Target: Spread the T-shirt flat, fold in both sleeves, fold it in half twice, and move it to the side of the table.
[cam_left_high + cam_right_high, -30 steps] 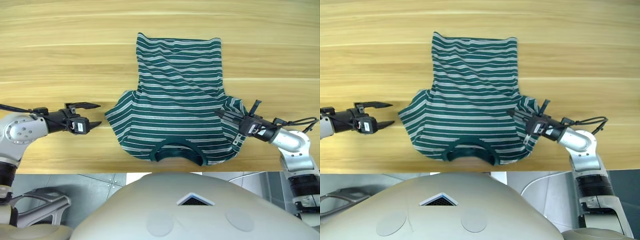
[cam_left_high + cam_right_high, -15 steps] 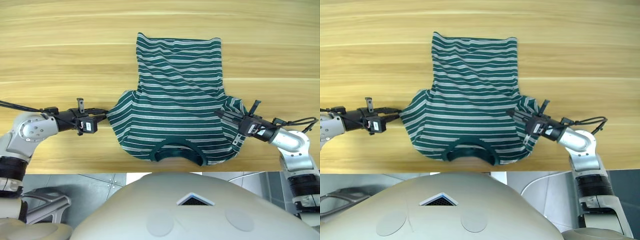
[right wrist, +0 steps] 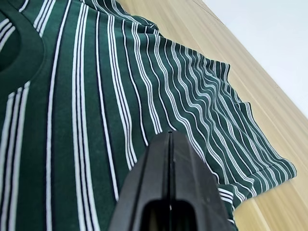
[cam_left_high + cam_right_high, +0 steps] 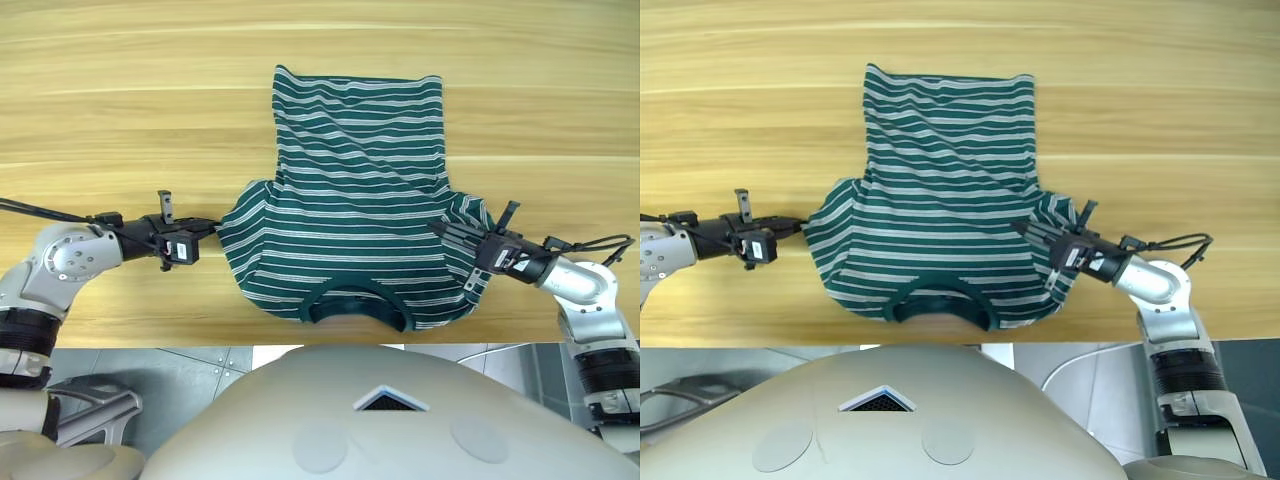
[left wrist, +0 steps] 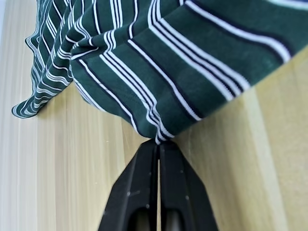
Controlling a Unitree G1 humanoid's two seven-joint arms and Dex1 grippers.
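Jaws on both sides are pressed together on cloth. The left gripper [image 5: 158, 144] pinches the tip of the left sleeve [image 4: 238, 215], and the right gripper [image 3: 169, 135] looks pinched on the right sleeve [image 4: 468, 214], though how much cloth it holds is hard to tell.

A second ago the left gripper stood wide open and well apart from the shirt. Since then it has come in toward 3 o'clock and shut on the sleeve edge. The right gripper has kept its place and its hold throughout.

The T-shirt [image 4: 355, 190] lies in the middle of the table [image 4: 120, 100], hem at 12 o'clock, collar [image 4: 358, 302] at 6 o'clock by the near edge. The left gripper is at its 9 o'clock, the right at about 4 o'clock. Only the right sleeve is folded in; the left lies spread outward.

With each sleeve now held, the left arm seems set to carry its sleeve inward over the body, so the work is likely at the sleeve-folding stage, with only the right sleeve folded yet.
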